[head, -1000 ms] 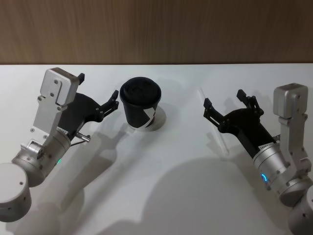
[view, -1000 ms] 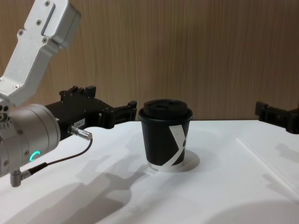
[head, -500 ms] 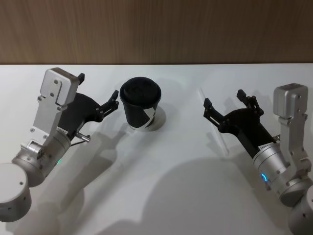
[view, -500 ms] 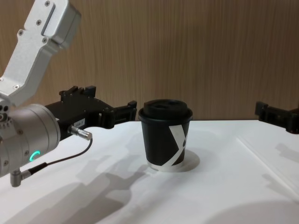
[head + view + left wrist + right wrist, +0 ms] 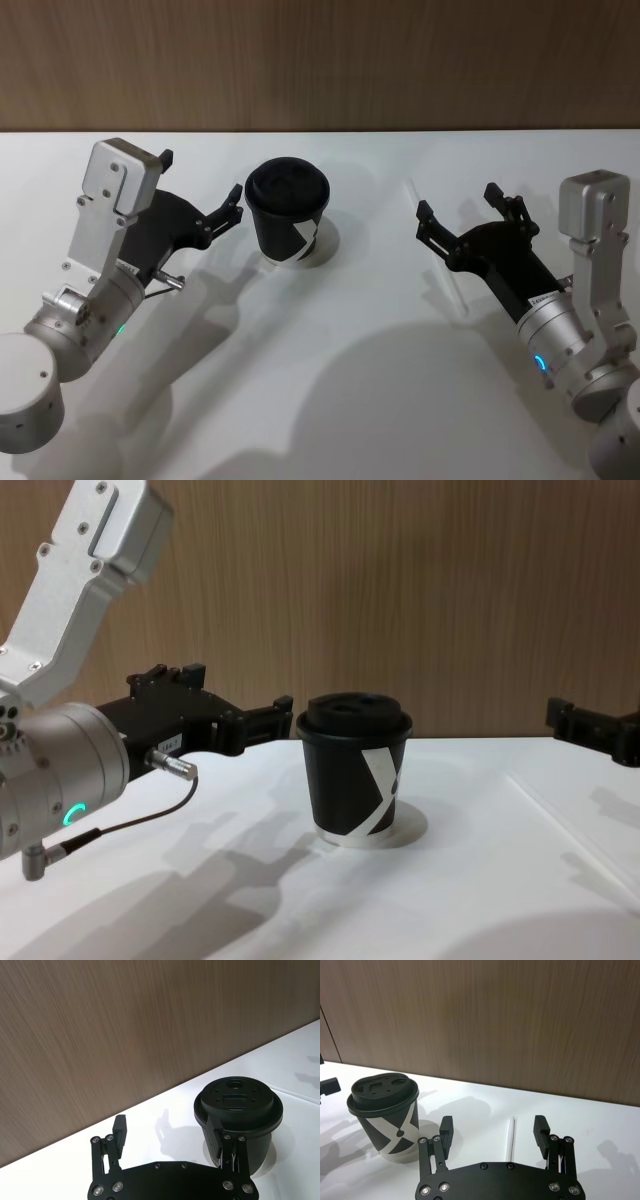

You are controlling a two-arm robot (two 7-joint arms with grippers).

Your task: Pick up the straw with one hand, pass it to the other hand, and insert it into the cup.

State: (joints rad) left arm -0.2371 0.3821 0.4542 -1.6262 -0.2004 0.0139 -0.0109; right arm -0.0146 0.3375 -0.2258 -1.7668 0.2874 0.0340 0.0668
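Cup first: the small black paper coffee cup (image 5: 288, 215) with its black plastic lid and white angular mark stands upright on the white table (image 5: 350, 390), left of centre in my head view. My left gripper (image 5: 202, 173) hovers just beside it with its claw spread wide and nothing held. From the left wrist camera the cup (image 5: 237, 1110) sits beyond one finger, off to that side rather than between the two.

Over on the right, the thin white drinking straw (image 5: 456, 287) lies flat on the table, well apart from the cup, running away from me toward the brown wood-grain wall (image 5: 320, 60). My right gripper (image 5: 457, 200) hangs above it, claw wide open and empty. Through the right wrist camera I see the straw (image 5: 511, 1137) lined up in the gap between the two fingers, on the table surface below them, with the cup (image 5: 387, 1110) off to one side. From the chest camera the cup (image 5: 355, 775) stands mid-table, the left gripper (image 5: 235, 690) level with its lid.
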